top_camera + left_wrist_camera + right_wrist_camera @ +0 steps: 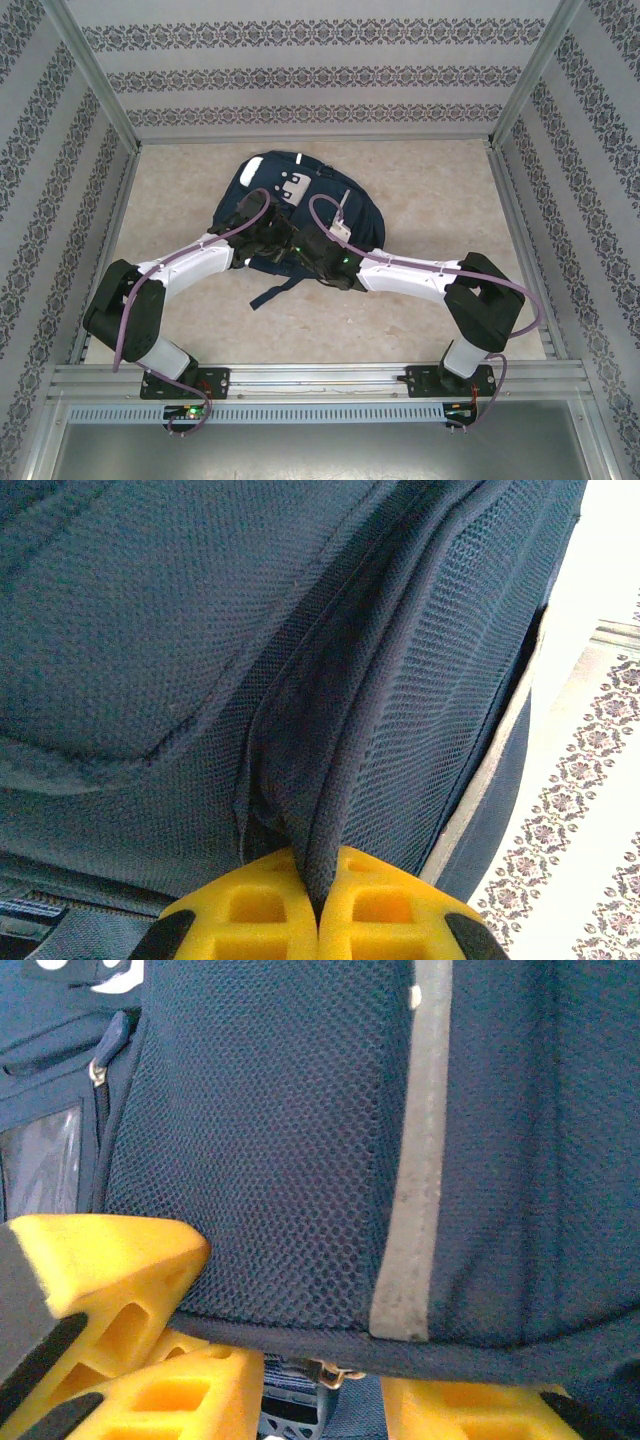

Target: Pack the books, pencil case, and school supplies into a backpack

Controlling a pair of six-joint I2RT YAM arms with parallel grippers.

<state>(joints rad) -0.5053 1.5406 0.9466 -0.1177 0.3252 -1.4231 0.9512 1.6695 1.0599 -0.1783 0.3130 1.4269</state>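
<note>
Roughly mid-table, toward the far edge, lies the navy backpack point(262, 185). Left gripper point(320, 865) is pressed together, pinching a fold of its mesh fabric. Right gripper point(320, 1375) fingers stand apart under the mesh panel's hem; tips hidden, so I cannot tell whether it grips.

The left arm point(190, 265) and right arm point(410, 280) are reaching inward to the backpack's point(262, 180) near edge. The left gripper point(318, 900) is pinching a fold of its mesh, and the right gripper point(320, 1400) is holding its jaws apart at its rim.
</note>
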